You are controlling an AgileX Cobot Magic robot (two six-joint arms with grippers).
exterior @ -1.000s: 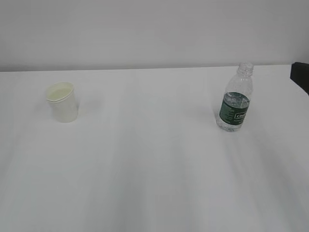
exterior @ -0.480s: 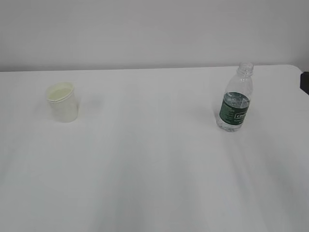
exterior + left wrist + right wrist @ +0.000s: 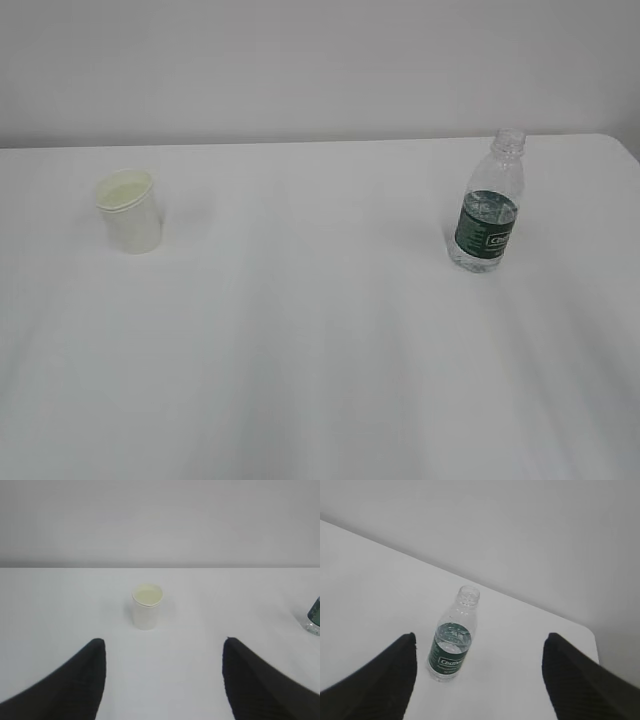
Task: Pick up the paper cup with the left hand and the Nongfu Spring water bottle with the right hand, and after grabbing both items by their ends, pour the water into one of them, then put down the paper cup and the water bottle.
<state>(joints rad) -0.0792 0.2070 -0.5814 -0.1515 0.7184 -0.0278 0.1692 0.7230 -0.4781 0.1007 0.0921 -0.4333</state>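
The paper cup [image 3: 129,211] is standing upright on the left part of the white table [image 3: 320,350], its pale yellowish inside showing under the rolled rim. The water bottle [image 3: 489,203] is standing upright well apart from it on the right part of the table, capless, with its dark green label wrapping the lower half and some water sitting inside. Nothing is touching either one.

In the exterior view neither arm is showing. In the left wrist view the left pincer [image 3: 162,680] is hanging spread wide, its two dark fingers [image 3: 75,680] framing the bottom corners and gripping nothing; the cup [image 3: 147,606] is sitting ahead of it on the table, roughly in line with the gap between the fingers but well beyond their tips, and a sliver of the bottle [image 3: 314,617] is peeking in at the right edge.

In the right wrist view the right pincer [image 3: 480,680] is likewise standing released and empty, with one finger [image 3: 585,680] in each lower corner. The bottle [image 3: 454,637] is standing ahead of it, nearer the left finger than the right one and clear of both, with the table's far corner lying behind it against a plain grey wall [image 3: 520,530]
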